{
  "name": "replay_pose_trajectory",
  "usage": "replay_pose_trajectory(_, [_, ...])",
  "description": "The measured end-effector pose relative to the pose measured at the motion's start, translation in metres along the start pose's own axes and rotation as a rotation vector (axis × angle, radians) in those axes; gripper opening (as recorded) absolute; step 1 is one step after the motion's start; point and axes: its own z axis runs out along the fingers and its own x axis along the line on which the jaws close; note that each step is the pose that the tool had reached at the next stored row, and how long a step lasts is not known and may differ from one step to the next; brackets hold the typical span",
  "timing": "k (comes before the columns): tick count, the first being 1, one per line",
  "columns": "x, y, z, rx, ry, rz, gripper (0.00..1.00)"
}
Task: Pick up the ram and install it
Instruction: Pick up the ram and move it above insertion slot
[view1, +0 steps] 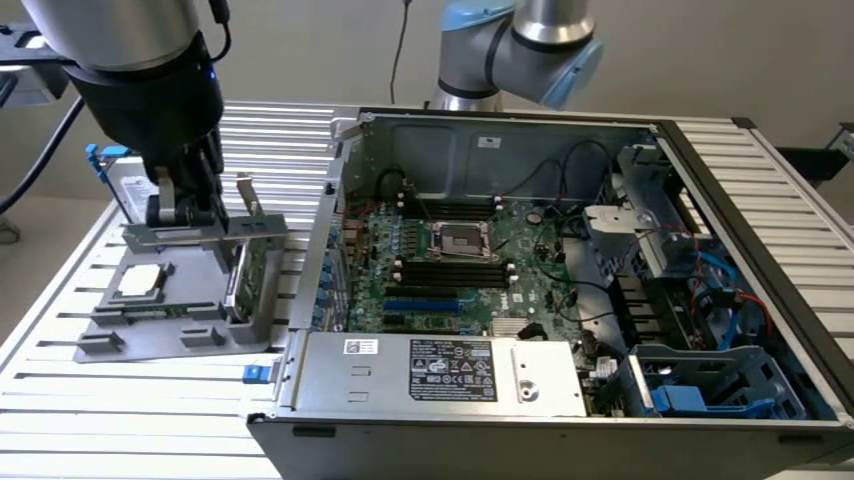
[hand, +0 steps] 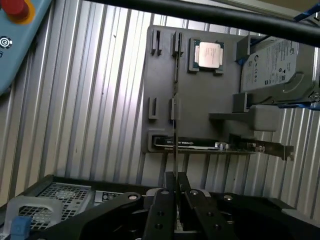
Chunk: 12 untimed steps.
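Observation:
My gripper (view1: 187, 215) hangs over the grey parts tray (view1: 147, 340) at the exterior view's left, shut on the ram (view1: 247, 228). The ram is a long thin stick held level, well above the tray. In the wrist view the ram (hand: 174, 100) shows edge-on as a thin line running out from between the black fingers (hand: 162, 200) of my gripper (hand: 175, 182), above the tray (hand: 160, 75). The open computer case (view1: 534, 260), with its motherboard memory slots (view1: 454, 270), lies at the exterior view's right, apart from the ram.
On the tray stand a green card with a metal bracket (hand: 220, 145), a square processor chip (hand: 209, 54) and a silver hard drive (hand: 272, 65). The case wall (view1: 334, 230) rises between tray and motherboard. A second arm's base (view1: 514, 45) stands behind the case. Everything rests on a slatted metal table (view1: 120, 420).

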Motion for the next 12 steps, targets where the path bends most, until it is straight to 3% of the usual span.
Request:
replay_pose_trajectory(6, [-0.001, -0.0161, -0.009, 0.0003, -0.0021, 0.0, 0.14])
replay_pose_trajectory(12, [0.002, -0.0427, -0.0153, -0.0003, -0.0075, 0.0, 0.14])
